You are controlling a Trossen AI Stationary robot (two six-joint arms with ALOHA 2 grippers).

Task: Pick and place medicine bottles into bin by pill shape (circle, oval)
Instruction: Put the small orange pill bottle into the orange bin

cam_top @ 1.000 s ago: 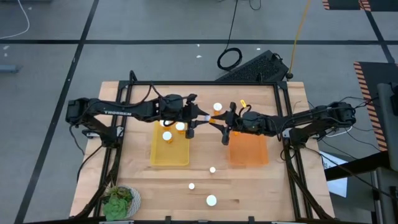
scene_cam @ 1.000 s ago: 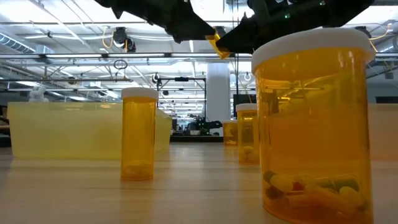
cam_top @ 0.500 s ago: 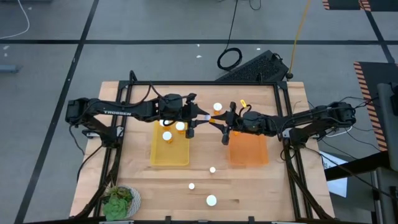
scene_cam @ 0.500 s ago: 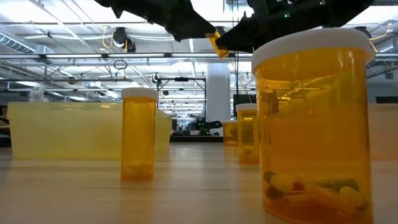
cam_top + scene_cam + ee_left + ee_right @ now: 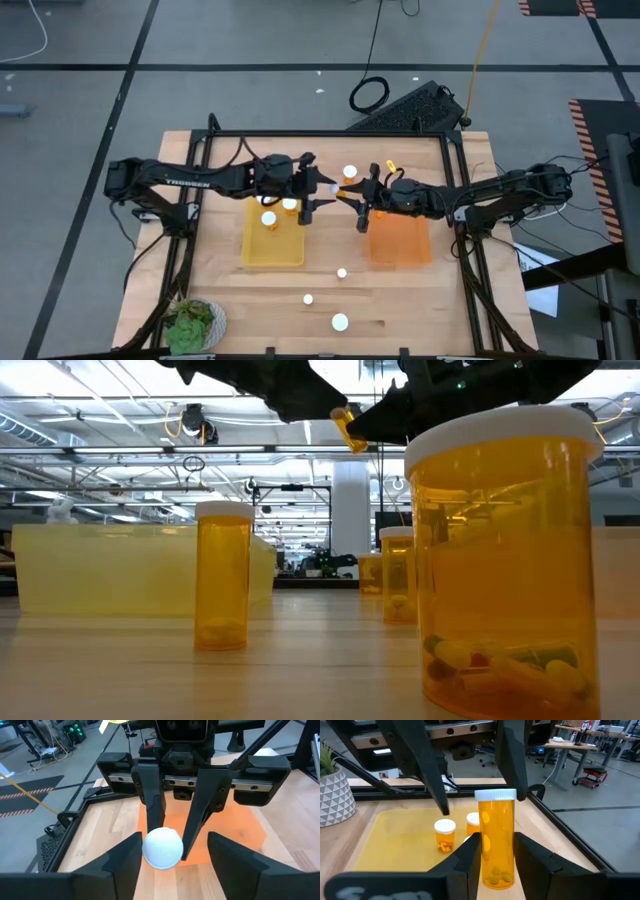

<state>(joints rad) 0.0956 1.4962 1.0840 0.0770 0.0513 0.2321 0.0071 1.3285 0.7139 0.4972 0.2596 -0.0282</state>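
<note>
Three bottles (image 5: 268, 218) sit in my yellow tray (image 5: 272, 250); right jaws clamp another bottle (image 5: 496, 840), left jaws apart; four wait on the table (image 5: 250, 300)

Glossy translucent amber plastic bottle (image 5: 496, 842), smooth white cap (image 5: 162, 848), matt pale wood table (image 5: 400, 300).

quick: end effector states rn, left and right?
Left end effector: open, fingers spread clear of the medicine bottle cap.
Right end effector: closed on the medicine bottle, held above the table.
</note>
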